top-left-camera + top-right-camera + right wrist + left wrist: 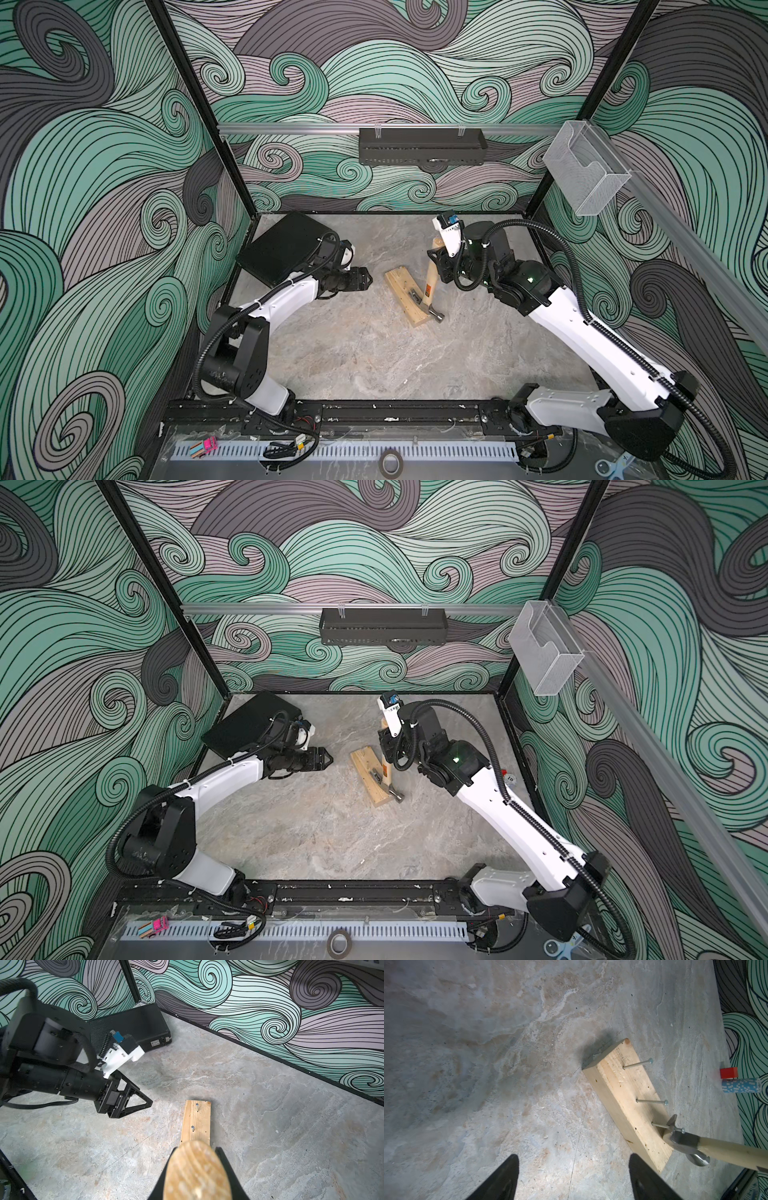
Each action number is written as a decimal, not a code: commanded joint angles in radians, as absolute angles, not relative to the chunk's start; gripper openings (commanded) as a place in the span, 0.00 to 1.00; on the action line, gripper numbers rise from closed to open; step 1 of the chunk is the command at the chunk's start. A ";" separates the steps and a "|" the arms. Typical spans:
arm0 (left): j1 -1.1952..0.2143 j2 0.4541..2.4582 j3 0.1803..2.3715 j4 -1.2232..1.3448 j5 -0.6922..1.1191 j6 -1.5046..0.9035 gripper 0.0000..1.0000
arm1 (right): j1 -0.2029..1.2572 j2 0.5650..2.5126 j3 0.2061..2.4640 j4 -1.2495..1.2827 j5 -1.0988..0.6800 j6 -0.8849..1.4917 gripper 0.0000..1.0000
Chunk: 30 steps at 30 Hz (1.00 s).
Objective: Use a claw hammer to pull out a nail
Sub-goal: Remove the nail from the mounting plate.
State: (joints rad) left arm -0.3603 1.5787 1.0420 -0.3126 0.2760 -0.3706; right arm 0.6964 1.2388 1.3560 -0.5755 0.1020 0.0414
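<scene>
A pale wooden block (pixel 629 1101) lies on the stone tabletop with three nails standing out of it. The claw hammer (pixel 430 286) leans over the block, its steel head (pixel 683 1140) resting on the block's end. Its claw is hooked round the nail (pixel 662 1125) nearest that end. My right gripper (pixel 197 1148) is shut on the butt of the wooden handle (pixel 197 1172), which hides the hammer head in the right wrist view. To the left of the block my left gripper (pixel 368 279) stands open and empty, its fingertips (pixel 506 1176) just short of the block (pixel 370 781).
A black case (pixel 286 245) lies in the back left corner behind my left arm. A red cube (pixel 729 1072) and a blue chip stack (pixel 740 1085) stand by the right wall. A black basket (pixel 422 145) and a clear holder (pixel 582 174) hang on the walls.
</scene>
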 commanded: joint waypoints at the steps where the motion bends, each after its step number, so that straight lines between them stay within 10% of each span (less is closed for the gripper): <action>1: -0.356 1.642 1.117 -0.354 0.331 -0.389 0.81 | 0.703 1.208 1.355 -0.480 0.086 0.075 0.00; 30: -0.380 1.917 1.287 -0.530 0.310 -0.342 0.79 | 0.841 0.997 1.041 -0.228 0.109 0.003 0.00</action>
State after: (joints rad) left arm -0.3744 1.8946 1.2911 -0.4900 0.3420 -0.3553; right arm 0.8215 1.0122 1.0576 -0.3058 0.1432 -0.0193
